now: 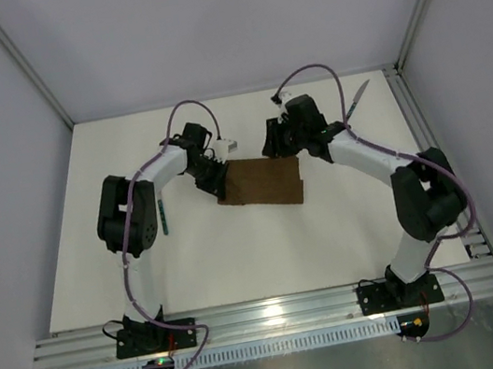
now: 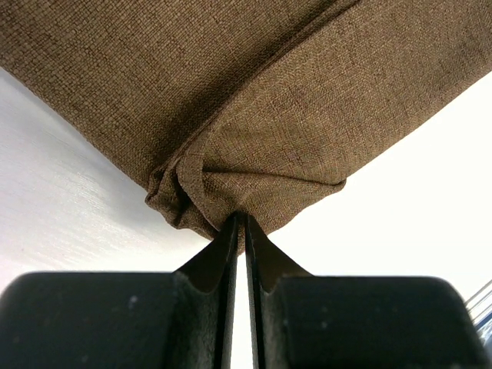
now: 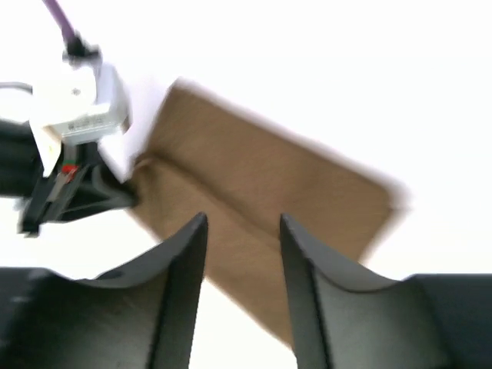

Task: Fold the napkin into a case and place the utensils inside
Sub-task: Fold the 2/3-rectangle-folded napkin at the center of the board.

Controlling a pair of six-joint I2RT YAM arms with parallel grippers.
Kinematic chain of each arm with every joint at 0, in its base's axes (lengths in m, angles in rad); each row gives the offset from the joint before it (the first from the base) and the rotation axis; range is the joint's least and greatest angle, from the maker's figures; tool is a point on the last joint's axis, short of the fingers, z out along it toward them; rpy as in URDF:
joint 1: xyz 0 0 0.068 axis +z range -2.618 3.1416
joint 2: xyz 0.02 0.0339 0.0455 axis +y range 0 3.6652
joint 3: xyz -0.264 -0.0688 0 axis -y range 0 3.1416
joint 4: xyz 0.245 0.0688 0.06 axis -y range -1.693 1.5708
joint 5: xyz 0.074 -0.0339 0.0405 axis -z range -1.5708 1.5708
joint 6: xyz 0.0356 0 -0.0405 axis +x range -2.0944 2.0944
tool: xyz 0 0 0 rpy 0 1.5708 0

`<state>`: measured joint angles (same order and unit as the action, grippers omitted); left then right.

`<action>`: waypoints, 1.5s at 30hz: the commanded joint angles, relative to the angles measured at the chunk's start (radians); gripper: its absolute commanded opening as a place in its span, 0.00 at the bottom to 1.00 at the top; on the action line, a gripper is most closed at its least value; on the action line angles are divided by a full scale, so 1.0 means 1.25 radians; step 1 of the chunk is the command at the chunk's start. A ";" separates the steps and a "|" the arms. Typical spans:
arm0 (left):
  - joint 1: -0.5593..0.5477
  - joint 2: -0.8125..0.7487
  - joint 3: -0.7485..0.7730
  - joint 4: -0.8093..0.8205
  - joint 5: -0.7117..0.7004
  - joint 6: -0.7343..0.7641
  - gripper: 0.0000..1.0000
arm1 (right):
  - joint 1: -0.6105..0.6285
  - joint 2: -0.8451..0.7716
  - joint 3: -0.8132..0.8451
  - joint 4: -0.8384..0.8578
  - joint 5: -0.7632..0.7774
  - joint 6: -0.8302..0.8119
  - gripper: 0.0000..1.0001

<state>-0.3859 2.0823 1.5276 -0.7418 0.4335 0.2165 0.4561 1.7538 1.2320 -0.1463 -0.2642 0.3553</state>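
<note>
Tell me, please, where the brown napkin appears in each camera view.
Top external: napkin near the centre of the table.
Left wrist: fills the upper frame, its corner pinched.
Right wrist: mid-frame, beyond the open right pincer.
Shared landmark: the left pincer gripping the napkin's corner.

- left arm (image 1: 155, 176): elbow raised, forearm reaching in toward centre
- left gripper (image 2: 240, 219): jaws pinched almost together on a napkin (image 2: 307, 108) corner
- right arm (image 1: 370, 159): stretched forward, angled inward
- right gripper (image 3: 242, 223): jaws apart, empty
</note>
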 commanded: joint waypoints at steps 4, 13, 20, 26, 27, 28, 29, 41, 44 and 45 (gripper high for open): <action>0.002 0.020 0.026 0.018 -0.034 0.006 0.09 | -0.009 -0.253 -0.013 0.065 0.470 -0.385 0.70; 0.002 0.036 0.035 0.012 -0.031 0.002 0.08 | -0.122 -0.140 0.107 -0.016 0.034 -0.341 0.99; 0.002 0.047 0.048 0.004 -0.033 0.004 0.08 | -0.121 0.143 0.331 -0.252 -0.164 -0.311 0.96; 0.002 0.050 0.060 -0.007 -0.040 0.008 0.08 | -0.118 0.351 0.493 -0.376 -0.230 -0.286 0.85; 0.002 0.049 0.060 -0.007 -0.041 0.007 0.07 | -0.117 0.393 0.513 -0.403 -0.234 -0.272 0.83; 0.002 0.050 0.060 -0.007 -0.042 0.007 0.08 | -0.116 0.413 0.544 -0.419 -0.228 -0.262 0.81; 0.002 0.050 0.060 -0.007 -0.042 0.008 0.07 | -0.113 0.429 0.558 -0.446 -0.213 -0.260 0.80; 0.002 0.056 0.065 -0.008 -0.038 0.010 0.06 | -0.110 0.531 0.596 -0.571 -0.170 -0.249 0.72; 0.002 0.056 0.064 -0.004 -0.039 0.010 0.06 | -0.096 0.533 0.589 -0.580 -0.195 -0.263 0.64; 0.002 0.056 0.065 -0.003 -0.040 0.010 0.06 | -0.091 0.529 0.584 -0.581 -0.192 -0.268 0.63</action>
<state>-0.3859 2.1220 1.5925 -0.7605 0.4187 0.2169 0.3111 2.3703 1.9728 -0.7650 -0.5014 0.0322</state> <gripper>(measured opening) 0.064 0.639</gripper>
